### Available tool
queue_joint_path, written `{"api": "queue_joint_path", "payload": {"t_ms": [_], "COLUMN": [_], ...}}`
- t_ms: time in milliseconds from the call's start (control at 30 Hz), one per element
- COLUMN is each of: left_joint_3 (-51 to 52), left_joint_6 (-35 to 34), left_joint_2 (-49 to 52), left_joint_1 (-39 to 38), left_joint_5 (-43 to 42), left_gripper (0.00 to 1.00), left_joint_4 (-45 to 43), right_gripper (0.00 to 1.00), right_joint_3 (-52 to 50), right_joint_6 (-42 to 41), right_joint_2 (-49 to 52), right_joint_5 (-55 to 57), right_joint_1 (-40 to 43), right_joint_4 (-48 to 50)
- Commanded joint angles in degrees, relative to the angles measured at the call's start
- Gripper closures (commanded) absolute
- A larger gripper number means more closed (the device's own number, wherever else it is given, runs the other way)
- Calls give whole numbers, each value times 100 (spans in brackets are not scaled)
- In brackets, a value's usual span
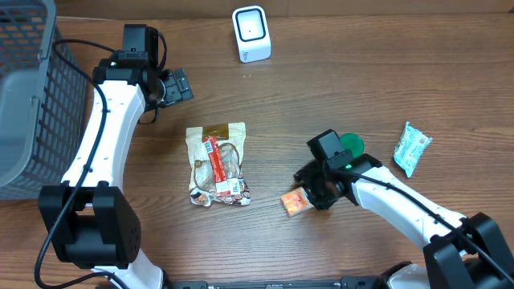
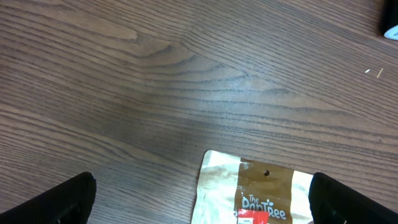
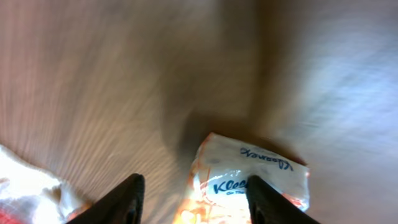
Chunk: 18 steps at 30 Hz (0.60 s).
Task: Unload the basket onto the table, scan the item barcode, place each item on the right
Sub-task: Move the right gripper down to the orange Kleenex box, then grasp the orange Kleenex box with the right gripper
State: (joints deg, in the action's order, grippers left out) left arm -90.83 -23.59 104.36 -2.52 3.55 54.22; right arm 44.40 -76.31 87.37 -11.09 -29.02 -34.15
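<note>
Snack pouch [image 1: 217, 164] near tissue pack [image 1: 295, 202]

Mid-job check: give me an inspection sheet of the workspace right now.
Surface: brown wood-grain table.
Job's things: white box-shaped barcode scanner at far edge; small orange tissue pack lying flat; tan snack pouch; teal foil packet.
Clutter: green round object, partly hidden by right arm.
End effectors: left end effector open, empty; right end effector open, over the tissue pack, not clamped.
Cables: black cable along left arm.
Surroundings: grey mesh basket beside left arm.
</note>
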Motion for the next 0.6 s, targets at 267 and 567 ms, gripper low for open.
{"api": "queue_joint_path", "payload": {"t_ms": [267, 567], "left_joint_3": [-125, -125], "left_joint_6": [-42, -42], "left_joint_2": [-96, -96], "left_joint_1": [-17, -17], "left_joint_5": [-42, -42], "left_gripper": [0, 0], "left_joint_4": [-11, -11], "right_gripper": [37, 37], "right_joint_3": [-44, 1508], "right_joint_6": [1757, 3084], "right_joint_2": [-52, -55], "right_joint_5": [498, 990], "right_joint_1": [-435, -278], "right_joint_4": [1152, -476]}}
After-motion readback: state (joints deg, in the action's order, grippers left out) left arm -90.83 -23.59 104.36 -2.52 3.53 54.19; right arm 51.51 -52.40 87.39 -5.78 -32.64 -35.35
